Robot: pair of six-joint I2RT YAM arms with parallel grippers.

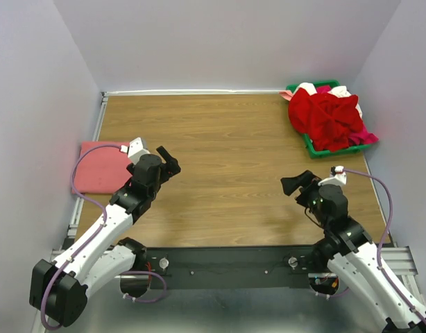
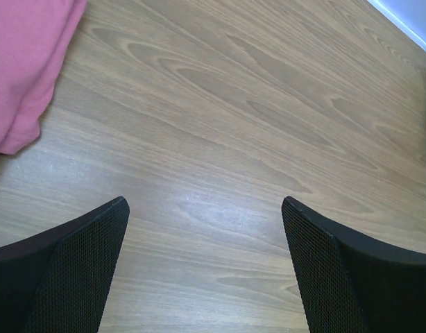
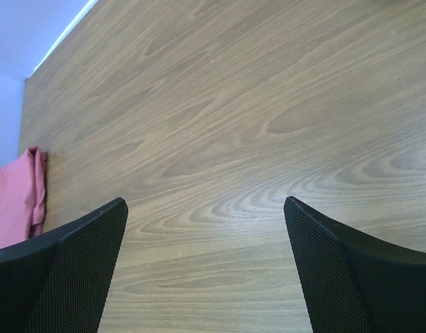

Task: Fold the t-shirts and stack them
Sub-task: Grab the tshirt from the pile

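A salmon-pink folded t-shirt (image 1: 102, 166) lies flat at the table's left edge; its edge shows in the left wrist view (image 2: 26, 69) and far off in the right wrist view (image 3: 19, 201). A bright red t-shirt (image 1: 329, 118) lies crumpled on top of white (image 1: 341, 91) and magenta (image 1: 365, 135) shirts in the tray at the back right. My left gripper (image 1: 170, 165) is open and empty over bare wood just right of the pink shirt. My right gripper (image 1: 296, 184) is open and empty over bare wood, well in front of the tray.
A green plastic tray (image 1: 317, 144) holds the shirt pile at the back right corner. White walls close in the table on three sides. A metal rail (image 1: 234, 260) runs along the near edge between the arm bases.
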